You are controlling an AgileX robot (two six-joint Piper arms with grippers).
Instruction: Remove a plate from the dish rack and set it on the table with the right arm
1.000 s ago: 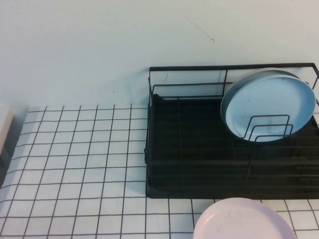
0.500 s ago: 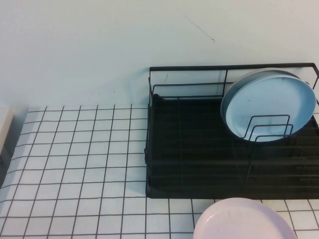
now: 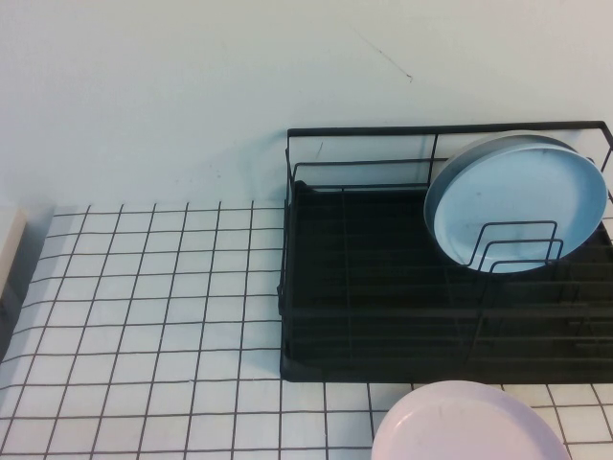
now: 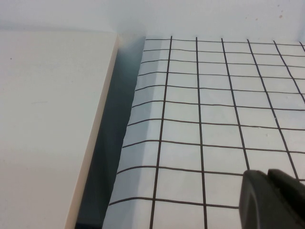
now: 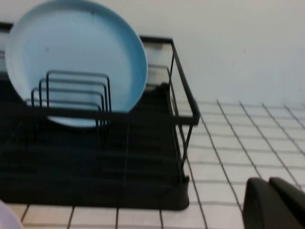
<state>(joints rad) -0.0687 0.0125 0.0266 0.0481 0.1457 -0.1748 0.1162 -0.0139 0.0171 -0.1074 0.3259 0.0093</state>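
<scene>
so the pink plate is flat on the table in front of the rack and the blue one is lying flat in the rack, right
Not quite. The blue plate stands on edge in the dish rack, as the high view shows. The pink plate lies on the table in front.

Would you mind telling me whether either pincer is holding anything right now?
Nothing: the pink plate lies on the table; left pincer and right pincer show nothing gripped.

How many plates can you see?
2. The light blue plate stands upright in the dish rack; the pink plate lies flat on the table in front of it. More could hide behind the blue one.
</scene>
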